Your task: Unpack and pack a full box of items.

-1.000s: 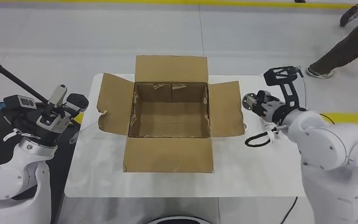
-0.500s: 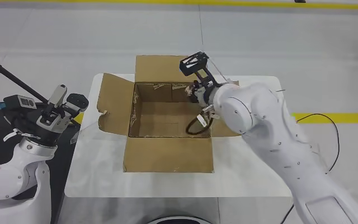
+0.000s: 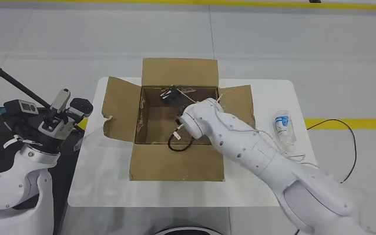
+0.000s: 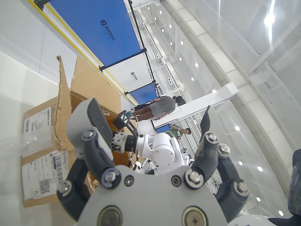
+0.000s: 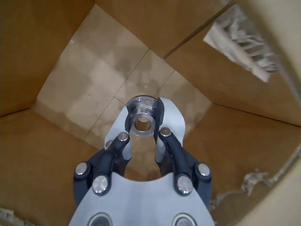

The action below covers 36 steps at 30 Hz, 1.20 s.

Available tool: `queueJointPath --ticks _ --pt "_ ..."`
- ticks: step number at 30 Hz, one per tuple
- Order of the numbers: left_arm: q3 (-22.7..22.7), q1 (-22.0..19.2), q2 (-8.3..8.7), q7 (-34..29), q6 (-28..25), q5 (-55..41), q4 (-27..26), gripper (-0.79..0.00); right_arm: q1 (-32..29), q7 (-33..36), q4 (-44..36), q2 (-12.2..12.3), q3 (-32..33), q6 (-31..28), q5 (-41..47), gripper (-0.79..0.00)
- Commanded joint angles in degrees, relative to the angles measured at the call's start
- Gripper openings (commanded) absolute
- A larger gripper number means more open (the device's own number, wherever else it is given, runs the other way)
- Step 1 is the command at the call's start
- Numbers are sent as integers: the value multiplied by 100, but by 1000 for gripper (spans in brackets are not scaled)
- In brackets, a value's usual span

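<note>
The right gripper [image 5: 144, 110] hangs inside the cardboard box [image 3: 179, 71], above its bare floor, clamped on a flanged metal ring [image 5: 141, 124]. Packing seems barely begun: nothing lies in the box yet, and a plastic bottle [image 3: 283, 127] waits just outside it. The left gripper [image 4: 150, 109], spread wide and empty, sits off the box's opposite side.
</note>
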Motion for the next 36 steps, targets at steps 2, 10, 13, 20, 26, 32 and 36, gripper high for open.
queueJointPath --ticks 2,10,13,20,26,32,36 --pt "0 0 0 0 0 0 0 0 11 -111 539 -201 -72 -164 196 -785" --pt "0 0 0 0 0 0 0 0 183 -337 1557 -666 -124 -431 364 -468" --pt "0 0 0 0 0 0 0 0 231 -386 1794 -791 -113 -499 379 -425" --pt "0 0 0 0 0 0 0 0 299 -445 2144 -965 26 -774 486 -114" --pt "0 0 0 0 0 0 0 0 237 -334 1908 -899 213 -1124 446 -9" --pt "0 0 0 0 0 0 0 0 -125 -141 787 -484 775 -1321 302 -3" --pt "0 0 0 0 0 0 0 0 -739 157 -687 27 1583 -1252 -106 -317"
